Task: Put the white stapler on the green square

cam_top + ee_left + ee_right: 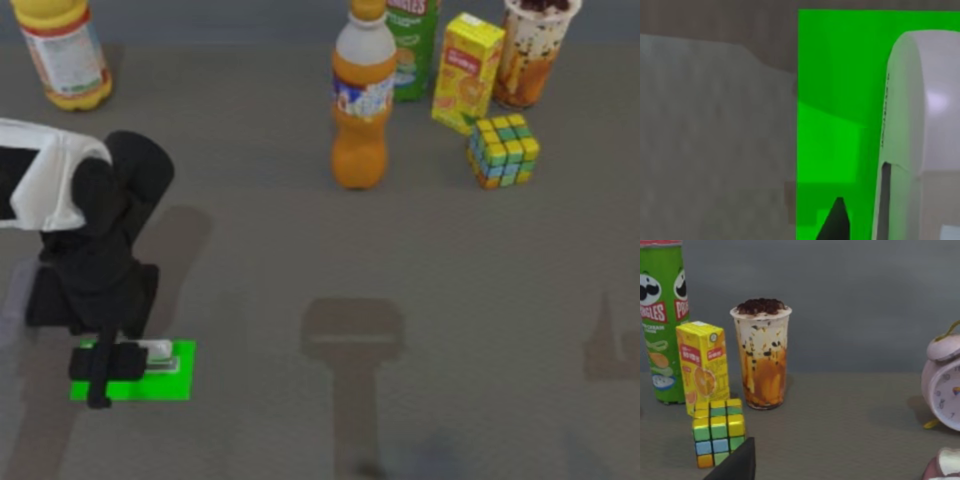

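The white stapler [160,352] lies flat on the green square [180,385] near the table's front left. My left gripper [105,365] hangs low over the square's left part, open, covering that end of the stapler. In the left wrist view the stapler [925,125] fills one side over the green square [840,75]. One dark fingertip [837,220] stands beside it with a strip of green between them. My right gripper [790,476] is out of the top view. It is parked at the right, open and holding nothing, and one fingertip [742,460] shows.
Along the back stand a yellow bottle [65,50], an orange bottle [362,100], a green crisp can [415,45], a yellow juice box [466,72] and a bubble tea cup [535,50]. A colour cube [503,150] sits before them. A pink alarm clock [945,385] stands far right.
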Controlling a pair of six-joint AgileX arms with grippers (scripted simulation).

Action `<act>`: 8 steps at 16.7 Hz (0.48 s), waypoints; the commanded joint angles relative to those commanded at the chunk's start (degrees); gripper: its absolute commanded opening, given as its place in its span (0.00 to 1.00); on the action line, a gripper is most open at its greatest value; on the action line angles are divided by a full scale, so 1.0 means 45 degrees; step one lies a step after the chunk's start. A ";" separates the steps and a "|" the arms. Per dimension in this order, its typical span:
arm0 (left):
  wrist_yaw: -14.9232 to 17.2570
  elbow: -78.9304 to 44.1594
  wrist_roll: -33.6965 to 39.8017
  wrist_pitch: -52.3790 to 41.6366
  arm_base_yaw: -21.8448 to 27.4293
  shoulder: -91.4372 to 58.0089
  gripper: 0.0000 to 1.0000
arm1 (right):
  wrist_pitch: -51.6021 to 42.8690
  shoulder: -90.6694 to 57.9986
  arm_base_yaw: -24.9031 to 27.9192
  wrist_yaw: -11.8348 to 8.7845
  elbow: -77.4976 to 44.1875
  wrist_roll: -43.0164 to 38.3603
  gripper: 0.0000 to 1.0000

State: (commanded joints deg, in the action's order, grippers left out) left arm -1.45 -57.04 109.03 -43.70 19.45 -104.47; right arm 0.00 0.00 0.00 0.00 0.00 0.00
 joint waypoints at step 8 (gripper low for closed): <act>0.0000 0.0000 0.0000 0.0000 0.0000 0.0000 1.00 | 0.0000 0.0000 0.0000 0.0000 0.0000 0.0000 1.00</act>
State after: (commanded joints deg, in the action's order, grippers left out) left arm -1.45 -57.04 109.03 -43.70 19.45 -104.47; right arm 0.00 0.00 0.00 0.00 0.00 0.00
